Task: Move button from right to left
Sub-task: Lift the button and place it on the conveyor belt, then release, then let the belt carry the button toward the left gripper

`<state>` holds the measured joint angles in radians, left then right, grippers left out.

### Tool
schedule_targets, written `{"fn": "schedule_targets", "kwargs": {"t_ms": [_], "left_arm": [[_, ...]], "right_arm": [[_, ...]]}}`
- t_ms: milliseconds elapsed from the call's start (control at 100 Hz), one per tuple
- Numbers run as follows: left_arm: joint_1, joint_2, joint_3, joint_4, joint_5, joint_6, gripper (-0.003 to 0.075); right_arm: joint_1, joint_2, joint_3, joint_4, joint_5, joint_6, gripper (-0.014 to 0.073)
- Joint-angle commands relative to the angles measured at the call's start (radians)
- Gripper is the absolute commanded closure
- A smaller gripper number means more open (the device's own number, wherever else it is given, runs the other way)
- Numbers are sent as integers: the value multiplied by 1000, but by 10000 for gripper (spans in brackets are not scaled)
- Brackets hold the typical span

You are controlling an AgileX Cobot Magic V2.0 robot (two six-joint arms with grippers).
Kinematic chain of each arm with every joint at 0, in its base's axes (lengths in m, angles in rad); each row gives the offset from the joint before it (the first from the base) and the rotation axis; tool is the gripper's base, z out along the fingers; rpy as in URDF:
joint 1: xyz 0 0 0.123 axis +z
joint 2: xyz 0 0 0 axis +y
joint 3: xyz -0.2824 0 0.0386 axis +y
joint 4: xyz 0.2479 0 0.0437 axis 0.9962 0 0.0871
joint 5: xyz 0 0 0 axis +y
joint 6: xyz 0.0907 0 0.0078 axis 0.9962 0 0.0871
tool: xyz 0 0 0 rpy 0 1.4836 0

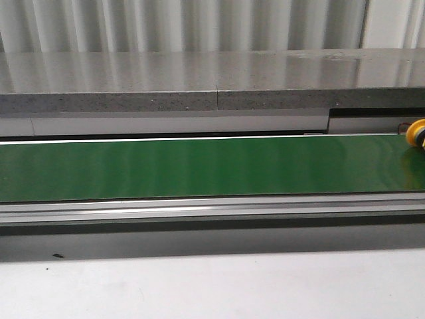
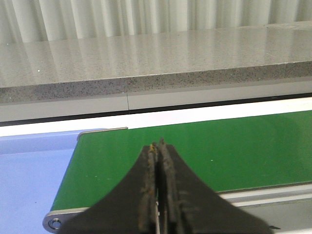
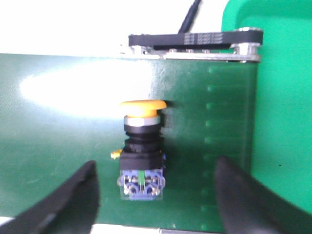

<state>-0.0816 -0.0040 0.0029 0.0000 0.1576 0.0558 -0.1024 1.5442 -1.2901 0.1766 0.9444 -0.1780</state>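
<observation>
The button (image 3: 141, 151) lies on its side on the green conveyor belt (image 3: 58, 141), yellow cap away from the camera, blue-grey base toward my right gripper. My right gripper (image 3: 156, 187) is open, its two black fingers standing wide on either side of the base without touching it. In the front view only the yellow cap of the button (image 1: 417, 134) shows at the far right edge of the belt (image 1: 199, 166); neither gripper shows there. My left gripper (image 2: 157, 151) is shut and empty, held level in front of the left part of the belt (image 2: 219, 146).
A grey stone ledge (image 1: 199, 80) runs behind the belt. A metal rail (image 1: 199, 209) borders the belt's front. A blue surface (image 2: 29, 170) lies past the belt's left end. A black drive belt and roller (image 3: 195, 41) sit at the right end, beside a bright green tray (image 3: 287, 97).
</observation>
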Motion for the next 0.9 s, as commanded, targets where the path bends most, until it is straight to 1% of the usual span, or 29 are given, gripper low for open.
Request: {"fn": "schedule_targets", "kwargs": {"t_ms": [0,20,70,140,230,270,490,670,890], "left_arm": [[1,-32,38,-9,-78,2,741],[1,-32,38,-9,-78,2,741],[1,-32,38,-9,-78,2,741],[1,-32,38,-9,-78,2,741],[1,-32,38,-9,-78,2,741],[1,-32,38,-9,-78,2,741],[1,-32,38,-9,-78,2,741],[1,-32,38,-9,-78,2,741],[1,-32,38,-9,-78,2,741]], "right_arm": [[15,-118,35,0,-73,-17,345],[19,-136,51,-2,-83,-19,373],[28,-178,89,-2,-104,-30,475],[36,-238,142,-2,-138,-40,581],[39,-317,211,-3,-184,-40,667],[39,-354,244,-3,-202,-40,657],[39,-571,433,-3,-312,-40,662],[39,-808,610,-3,-395,-43,662],[39,-1091,769,-3,-421,-44,662]]}}
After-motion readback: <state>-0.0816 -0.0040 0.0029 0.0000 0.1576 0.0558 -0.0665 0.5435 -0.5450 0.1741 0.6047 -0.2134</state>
